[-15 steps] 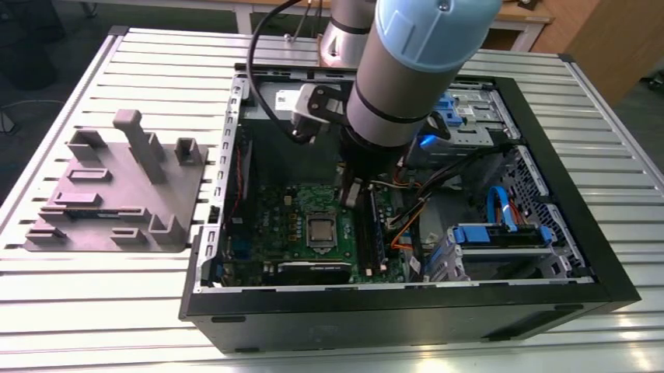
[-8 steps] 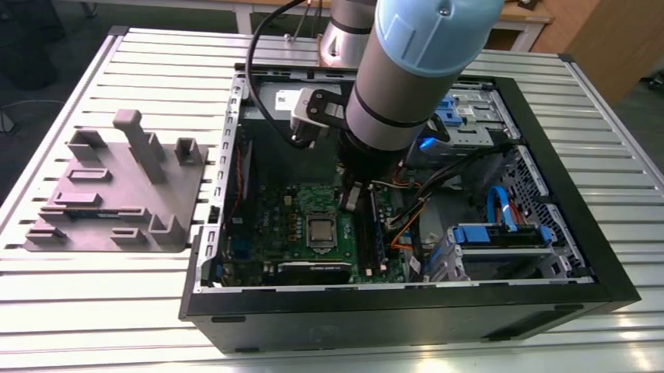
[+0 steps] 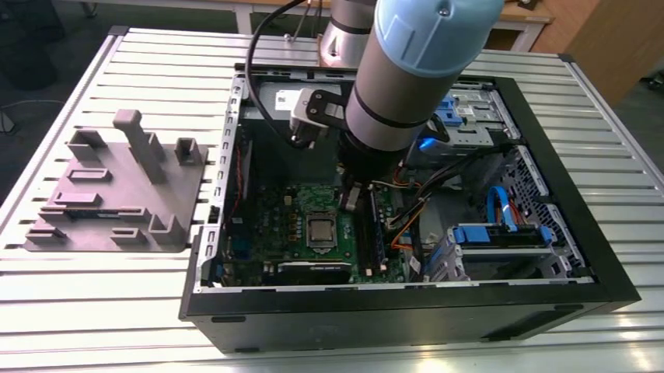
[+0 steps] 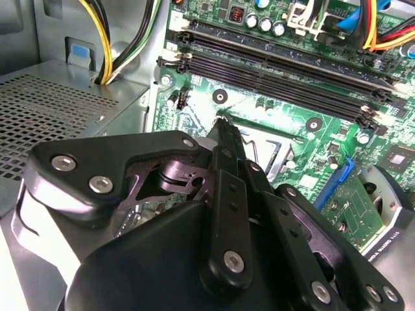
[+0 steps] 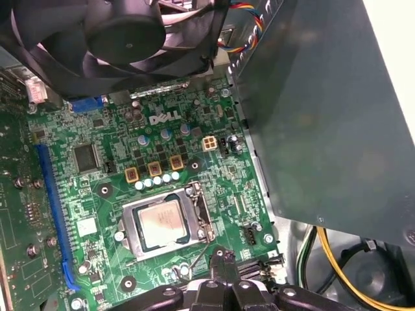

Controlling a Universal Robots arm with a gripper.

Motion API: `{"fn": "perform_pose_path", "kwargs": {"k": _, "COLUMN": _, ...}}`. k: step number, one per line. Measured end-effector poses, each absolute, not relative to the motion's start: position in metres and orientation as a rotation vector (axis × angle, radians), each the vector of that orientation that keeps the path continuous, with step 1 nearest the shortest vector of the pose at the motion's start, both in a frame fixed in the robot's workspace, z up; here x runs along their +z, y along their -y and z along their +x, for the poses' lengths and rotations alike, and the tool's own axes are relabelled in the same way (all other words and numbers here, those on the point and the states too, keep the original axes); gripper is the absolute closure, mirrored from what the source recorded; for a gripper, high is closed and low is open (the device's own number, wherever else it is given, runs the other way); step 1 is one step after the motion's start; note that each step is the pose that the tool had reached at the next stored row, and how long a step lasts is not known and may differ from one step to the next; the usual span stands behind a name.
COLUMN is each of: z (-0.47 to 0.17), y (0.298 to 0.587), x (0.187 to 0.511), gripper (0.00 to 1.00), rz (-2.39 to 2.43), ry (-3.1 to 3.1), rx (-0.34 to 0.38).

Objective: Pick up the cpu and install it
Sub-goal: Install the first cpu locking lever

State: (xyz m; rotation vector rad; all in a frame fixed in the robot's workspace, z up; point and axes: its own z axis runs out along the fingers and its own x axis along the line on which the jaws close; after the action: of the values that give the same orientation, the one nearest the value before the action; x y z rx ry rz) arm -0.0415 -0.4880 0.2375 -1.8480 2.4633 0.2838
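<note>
The cpu [image 5: 161, 223] is a small silver square lying flat in its socket on the green motherboard [image 5: 97, 188], with the metal socket frame [image 5: 202, 210] around it. In the exterior view the cpu [image 3: 320, 231] sits mid-board inside the open computer case [image 3: 415, 311]. My gripper [image 5: 224, 259] hovers just off the socket's edge, close to the board, its black fingers pressed together with nothing seen between them. In the second wrist view the fingertips [image 4: 222, 126] meet at a point above the socket area. The gripper [image 3: 351, 198] hangs under the arm, just behind the socket.
A black fan [image 5: 123, 32] and the grey power-supply box [image 5: 324, 116] flank the board. Memory slots [image 4: 279, 65] run beside the socket, with yellow cables [image 4: 104, 45] nearby. Blue drive brackets [image 3: 498, 233] fill the case's right side. A grey fixture [image 3: 114, 190] stands on the slatted table.
</note>
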Motion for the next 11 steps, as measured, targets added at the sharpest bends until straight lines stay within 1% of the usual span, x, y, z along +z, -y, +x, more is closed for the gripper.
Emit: {"fn": "perform_pose_path", "kwargs": {"k": 11, "z": -0.0416, "y": 0.4885, "x": 0.2284, "gripper": 0.90, "rz": -2.026, "ry": -2.339, "rx": 0.286}}
